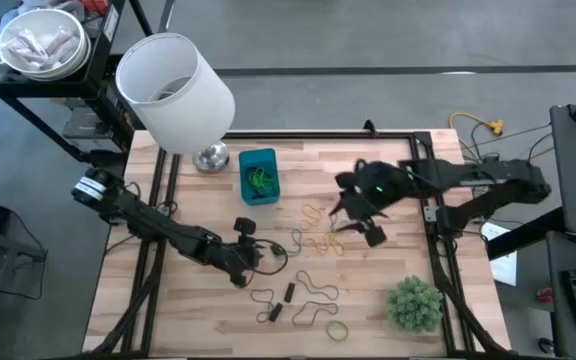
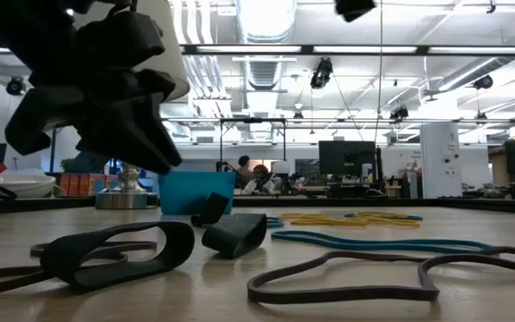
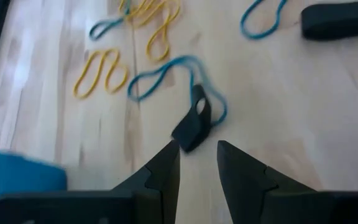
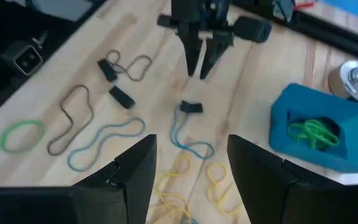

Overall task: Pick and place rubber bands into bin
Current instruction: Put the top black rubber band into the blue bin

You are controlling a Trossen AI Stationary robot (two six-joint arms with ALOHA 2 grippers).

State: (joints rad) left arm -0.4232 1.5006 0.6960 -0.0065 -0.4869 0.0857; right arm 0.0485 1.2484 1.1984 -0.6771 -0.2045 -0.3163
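Observation:
Rubber bands lie loose on the wooden table: yellow ones (image 1: 320,228), blue ones (image 4: 188,142), brown loops (image 1: 313,292), a green ring (image 1: 336,330) and short black ones (image 4: 122,96). The blue bin (image 1: 258,175) stands at the far middle with green bands (image 4: 312,132) inside. My left gripper (image 3: 197,152) is low and open, slanting down, with a small black band (image 3: 194,121) lying flat just ahead of its fingertips and apart from them. My right gripper (image 4: 191,155) hangs open high over the yellow bands, holding nothing.
A big white lamp shade (image 1: 173,90) on a metal foot (image 1: 210,158) stands left of the bin. A bushy green plant (image 1: 413,303) sits at the near right corner. Dark frame rails (image 1: 430,215) border the table's sides.

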